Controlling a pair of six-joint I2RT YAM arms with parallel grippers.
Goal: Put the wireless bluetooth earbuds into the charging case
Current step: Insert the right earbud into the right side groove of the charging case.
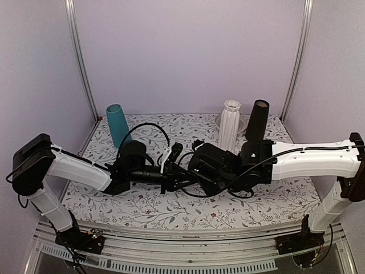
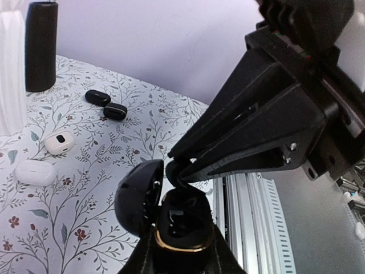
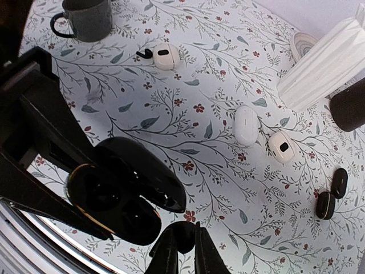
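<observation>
Roughly at the middle of the top view, both arms are meeting above the near part of the floral tabletop (image 1: 171, 208). The left hand (image 2: 181, 251) is clamping the charging case (image 2: 171, 214) between its two fingers, holding it off the tabletop. The case is glossy black with a gold rim, and its hinged lid is standing open, swung to the left in the left wrist view.

The right hand (image 3: 183, 244) is reaching in from the right with its fingers pinched nearly together on a small dark earbud (image 3: 182, 232) at their very tips. That earbud is hanging just above the open case, close to the rim. I cannot tell whether it is touching the case. The wells inside the case are too dark to make out.

Farther back, other things are sitting apart on the tabletop. A grey mug (image 3: 88, 20) is standing near one white pebble-shaped piece (image 3: 165, 56). Two more white pieces (image 3: 247, 124) are lying side by side in the middle. Two small black rounded pieces (image 3: 332, 195) are lying together beyond them, and I cannot tell whether they are earbuds. A white ribbed vase (image 1: 230, 123) and a black cylinder (image 1: 256, 120) are standing upright at the back right. A teal cup (image 1: 117, 124) is standing at the back left.
</observation>
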